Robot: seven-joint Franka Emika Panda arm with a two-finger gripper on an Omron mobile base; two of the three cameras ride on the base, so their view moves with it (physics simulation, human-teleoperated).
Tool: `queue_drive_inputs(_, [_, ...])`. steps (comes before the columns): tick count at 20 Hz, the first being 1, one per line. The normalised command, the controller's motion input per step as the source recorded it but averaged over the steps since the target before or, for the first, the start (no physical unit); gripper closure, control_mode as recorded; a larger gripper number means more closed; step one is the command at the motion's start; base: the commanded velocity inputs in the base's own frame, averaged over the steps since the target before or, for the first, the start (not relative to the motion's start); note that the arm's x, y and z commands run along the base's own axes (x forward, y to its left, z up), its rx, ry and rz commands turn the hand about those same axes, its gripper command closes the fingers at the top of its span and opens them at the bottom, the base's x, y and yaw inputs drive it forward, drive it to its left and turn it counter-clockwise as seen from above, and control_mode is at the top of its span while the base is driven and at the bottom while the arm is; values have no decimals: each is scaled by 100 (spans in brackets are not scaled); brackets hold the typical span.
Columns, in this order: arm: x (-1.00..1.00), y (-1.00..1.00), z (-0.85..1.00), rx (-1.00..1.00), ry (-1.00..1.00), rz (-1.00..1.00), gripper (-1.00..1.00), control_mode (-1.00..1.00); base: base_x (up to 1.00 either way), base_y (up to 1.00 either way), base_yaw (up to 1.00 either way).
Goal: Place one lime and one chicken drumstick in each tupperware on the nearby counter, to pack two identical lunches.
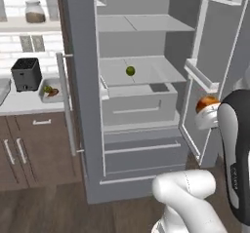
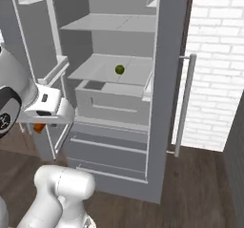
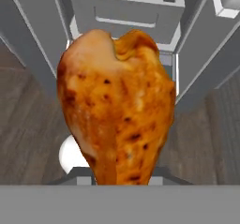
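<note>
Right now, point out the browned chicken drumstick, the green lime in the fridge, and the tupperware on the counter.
Browned chicken drumstick (image 3: 117,110): hand view, middle of the meat.
Small green lime (image 1: 130,71): left base view, its centre.
Pale-grey tupperware tray (image 1: 44,98): left base view, near rim.

The left base view looks forward and down from behind the arm's left side into the open tall grey refrigerator (image 1: 136,95), far enough back to take in the pale-grey counter (image 1: 24,103) at its left edge. The right base view faces the same refrigerator (image 2: 119,93) from the arm's right side; both share its shelves and the small round green lime (image 1: 130,70) (image 2: 119,69). The hand view sits very close behind a browned orange chicken drumstick (image 3: 117,106), looking toward the refrigerator's drawers.
</note>
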Motion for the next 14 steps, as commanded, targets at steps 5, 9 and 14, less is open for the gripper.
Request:
queue_drive_inputs(5, [0, 0, 0, 0, 0, 0, 100, 100, -56, 49, 78])
queue_drive_inputs(9, [0, 0, 0, 0, 0, 0, 100, 100, -58, 57, 74])
queue_drive_inputs(14, [0, 0, 0, 0, 0, 0, 100, 100, -44, 47, 60])
